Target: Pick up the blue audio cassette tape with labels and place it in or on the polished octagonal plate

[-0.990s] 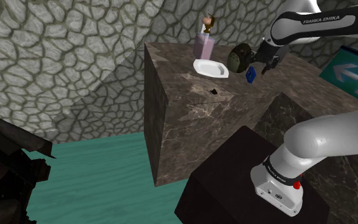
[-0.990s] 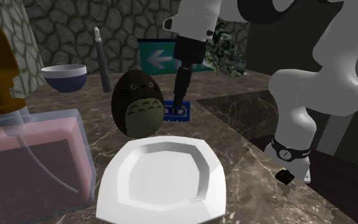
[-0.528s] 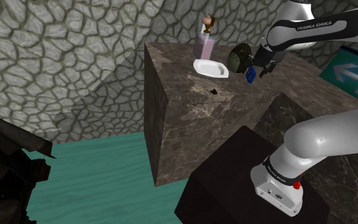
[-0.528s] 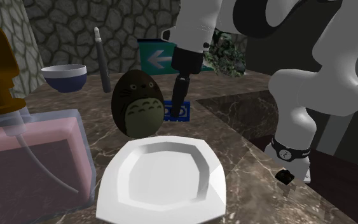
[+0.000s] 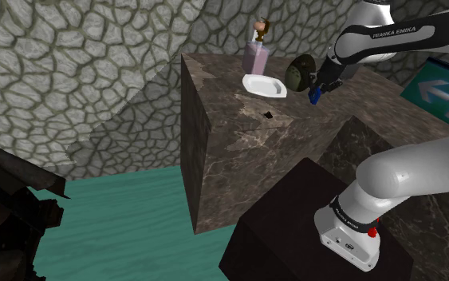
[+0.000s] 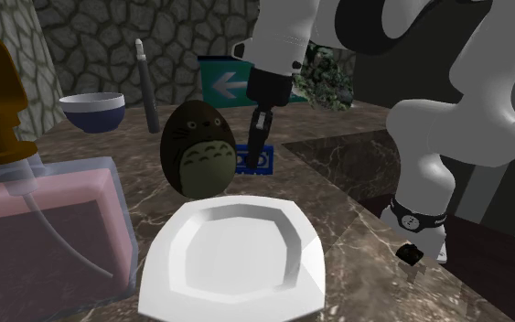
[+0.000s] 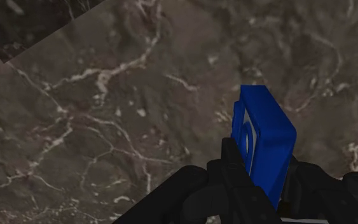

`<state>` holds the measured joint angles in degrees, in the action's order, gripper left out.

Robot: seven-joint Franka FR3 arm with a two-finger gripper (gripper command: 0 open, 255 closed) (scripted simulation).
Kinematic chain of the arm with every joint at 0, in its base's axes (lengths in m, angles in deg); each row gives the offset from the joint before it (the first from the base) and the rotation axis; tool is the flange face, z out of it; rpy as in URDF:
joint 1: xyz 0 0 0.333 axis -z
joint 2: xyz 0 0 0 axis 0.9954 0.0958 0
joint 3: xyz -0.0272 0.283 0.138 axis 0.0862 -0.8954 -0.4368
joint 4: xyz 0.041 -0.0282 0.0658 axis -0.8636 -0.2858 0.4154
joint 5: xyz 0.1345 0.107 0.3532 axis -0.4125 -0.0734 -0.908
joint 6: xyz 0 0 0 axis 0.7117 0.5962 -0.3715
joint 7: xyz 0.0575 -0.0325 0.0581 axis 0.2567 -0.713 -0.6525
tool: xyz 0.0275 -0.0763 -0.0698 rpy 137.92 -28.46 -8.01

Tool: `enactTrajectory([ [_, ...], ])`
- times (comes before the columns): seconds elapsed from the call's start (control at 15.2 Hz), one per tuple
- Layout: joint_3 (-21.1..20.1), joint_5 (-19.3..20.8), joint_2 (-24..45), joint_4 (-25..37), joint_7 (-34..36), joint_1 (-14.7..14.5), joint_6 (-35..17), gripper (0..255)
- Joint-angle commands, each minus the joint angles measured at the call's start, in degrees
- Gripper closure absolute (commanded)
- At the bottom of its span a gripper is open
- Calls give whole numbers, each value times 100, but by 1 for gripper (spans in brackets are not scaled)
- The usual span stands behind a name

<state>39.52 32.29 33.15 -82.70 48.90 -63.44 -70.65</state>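
While blue cassette (image 7: pixel 265 137) sits clamped in gripper (image 7: pixel 262 167), it has yet to be lifted; transfer onto white octagonal plate (image 6: pixel 232 256) remains outstanding.

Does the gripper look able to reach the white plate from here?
Probably yes: the gripper clasps the cassette, but the egg-shaped figure stands near the path to the plate.

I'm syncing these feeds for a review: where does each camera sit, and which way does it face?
Shoulder view: beside the stand, looking down across the counter; the arm shows.
Second exterior view: low beside the plate, facing the arm.
Wrist view: on the gripper, looking down; fingers clasp the cassette.
All share the cassette.
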Motion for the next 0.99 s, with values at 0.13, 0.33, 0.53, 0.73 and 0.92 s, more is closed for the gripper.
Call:
enactTrajectory([
  [0.13, 0, 0, 3, -1, 0, 0, 2, 255],
  [0.33, 0, 0, 3, -3, 0, 0, 0, 255],
  [0.53, -24, -29, -75, 175, -21, -12, 255, 255],
  [0.73, -48, -57, -138, 362, -41, -23, 505, 255],
  [0.92, -71, -84, -187, 559, -61, -34, 750, 255],
])
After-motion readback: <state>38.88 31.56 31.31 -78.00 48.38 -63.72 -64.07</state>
